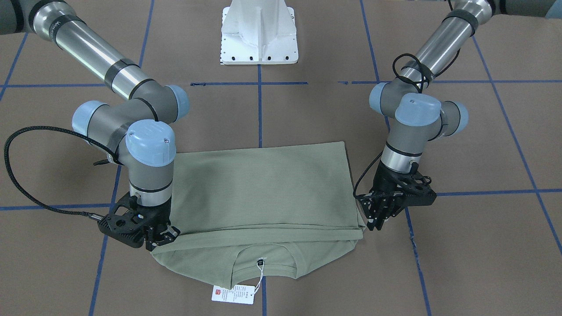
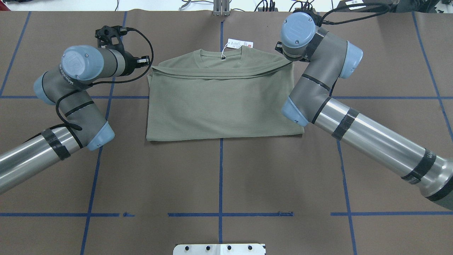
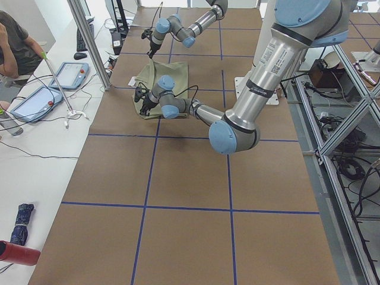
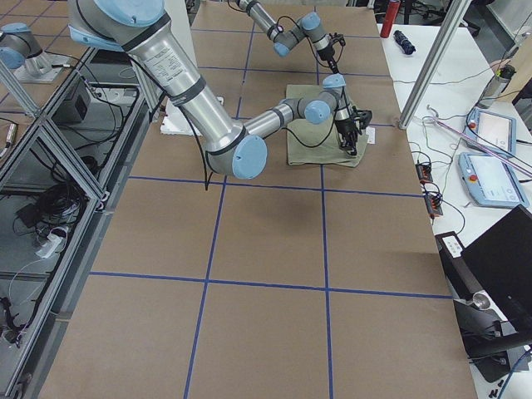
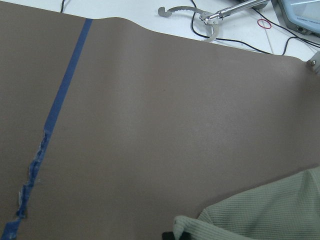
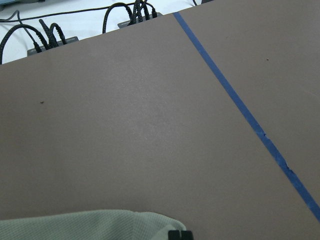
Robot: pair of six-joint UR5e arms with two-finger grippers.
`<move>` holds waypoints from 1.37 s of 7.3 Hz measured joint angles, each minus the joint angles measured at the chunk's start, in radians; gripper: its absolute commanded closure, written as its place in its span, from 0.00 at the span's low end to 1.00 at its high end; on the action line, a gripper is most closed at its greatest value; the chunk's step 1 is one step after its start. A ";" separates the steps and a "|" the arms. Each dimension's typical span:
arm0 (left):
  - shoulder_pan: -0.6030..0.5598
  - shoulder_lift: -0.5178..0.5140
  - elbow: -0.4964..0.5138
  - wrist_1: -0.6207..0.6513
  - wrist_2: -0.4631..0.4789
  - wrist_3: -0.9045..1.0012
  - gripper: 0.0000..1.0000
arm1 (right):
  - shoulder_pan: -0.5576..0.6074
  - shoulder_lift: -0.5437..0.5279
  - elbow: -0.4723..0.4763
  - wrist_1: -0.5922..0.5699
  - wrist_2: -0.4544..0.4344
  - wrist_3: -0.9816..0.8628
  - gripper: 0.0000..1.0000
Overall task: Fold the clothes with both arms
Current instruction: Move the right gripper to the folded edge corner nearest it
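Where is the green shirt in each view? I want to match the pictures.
Exterior front-facing: shirt at lower centre, neckline toward the bottom.
Overhead exterior: shirt at upper centre, neckline toward the top.
Exterior left: shirt at upper centre, small.
Exterior right: shirt at upper centre, small.
Left wrist: shirt in the bottom right corner.
Right wrist: shirt at the bottom left edge.
Shared landmark: blue tape lines, in every view.

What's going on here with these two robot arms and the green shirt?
The robot is folding a green shirt on the table. Its lower half lies doubled over toward the neckline, which shows past the folded edge with the hang tag. The left gripper is at one corner of that edge, the right gripper at the other. Whether their fingers are clamped on the cloth, I cannot tell.
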 measured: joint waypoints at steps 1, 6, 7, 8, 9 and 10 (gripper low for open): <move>0.001 0.000 0.000 0.000 0.000 0.000 0.60 | 0.003 0.001 0.006 0.001 0.001 0.001 0.56; 0.000 -0.001 -0.007 -0.002 -0.003 0.000 0.60 | -0.035 -0.210 0.370 -0.004 0.130 0.163 0.37; 0.000 0.002 -0.008 -0.011 -0.004 0.000 0.60 | -0.070 -0.265 0.440 -0.001 0.119 0.263 0.37; 0.000 0.004 -0.008 -0.026 -0.004 0.000 0.60 | -0.100 -0.311 0.490 0.006 0.099 0.347 0.37; 0.001 0.006 -0.009 -0.036 -0.005 0.000 0.59 | -0.124 -0.355 0.514 0.037 0.089 0.420 0.37; 0.001 0.006 -0.009 -0.039 -0.005 -0.001 0.59 | -0.145 -0.386 0.517 0.091 0.086 0.486 0.37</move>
